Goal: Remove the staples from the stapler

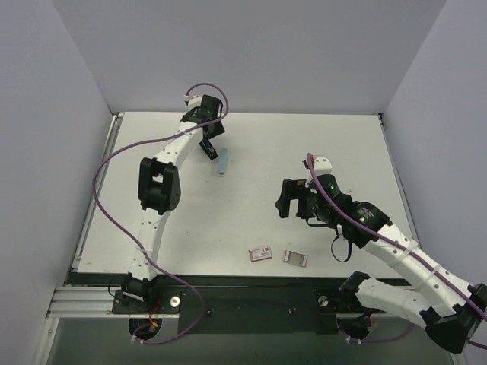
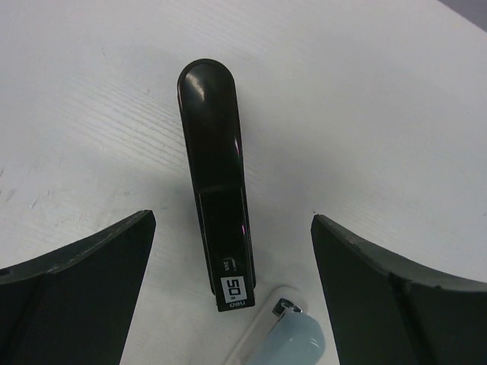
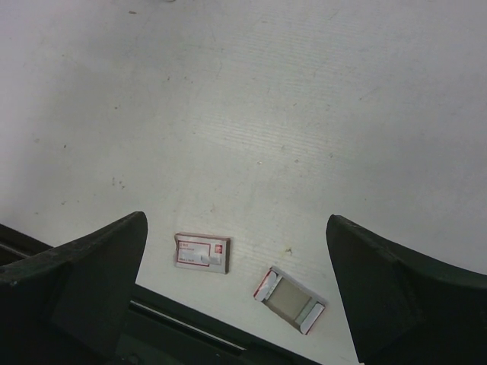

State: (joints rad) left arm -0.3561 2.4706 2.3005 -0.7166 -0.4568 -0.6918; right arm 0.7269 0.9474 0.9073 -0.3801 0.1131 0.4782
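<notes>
Evidently lining up a grasp, the left fingers (image 2: 91, 281) hung spread above the stapler (image 2: 217, 175) on the tabletop (image 2: 380, 91); the right fingers (image 3: 84, 281), spread and empty, hovered near the box (image 3: 202, 252).

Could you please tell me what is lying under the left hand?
A black stapler lies on the table, a pale blue object beside its labelled end. Its inside is covered.

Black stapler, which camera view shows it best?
Left wrist: the black stapler lies close and whole in mid-frame, its label readable. Top external shows it only as a small dark shape. Right wrist does not show it at all.
</notes>
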